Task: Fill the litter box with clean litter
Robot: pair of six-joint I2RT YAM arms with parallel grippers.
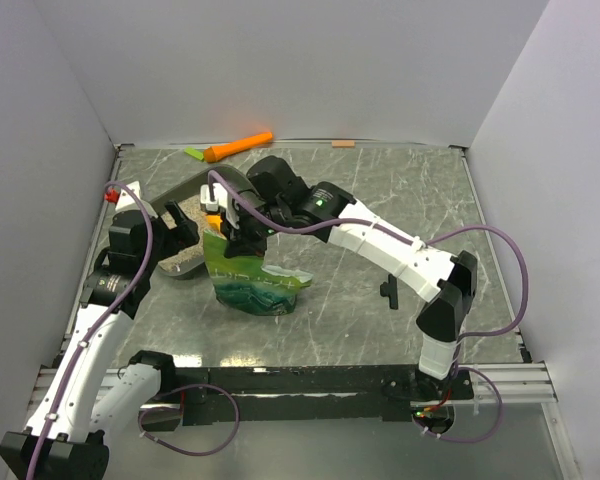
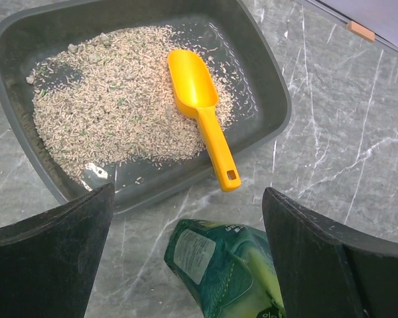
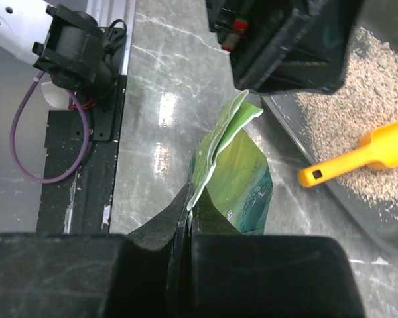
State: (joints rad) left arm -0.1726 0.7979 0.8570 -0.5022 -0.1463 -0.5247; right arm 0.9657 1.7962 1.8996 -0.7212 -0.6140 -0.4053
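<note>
The dark grey litter box (image 2: 252,46) holds a loose layer of beige litter (image 2: 106,112) with a yellow-orange scoop (image 2: 199,99) lying in it, handle over the rim. A green-teal bag (image 1: 252,278) stands on the table just in front of the box (image 1: 185,190). My right gripper (image 3: 192,215) is shut on the bag's top edge (image 3: 235,175) and holds it upright. My left gripper (image 2: 186,265) is open and empty, hovering to the left of the bag. In the top view only the right (image 1: 235,235) gripper is over the bag.
An orange carrot-shaped object (image 1: 238,146) with a green piece (image 1: 193,153) lies at the back wall. White walls close in the grey marbled table (image 1: 380,200) on three sides. The box (image 3: 331,172) lies right of the bag in the right wrist view.
</note>
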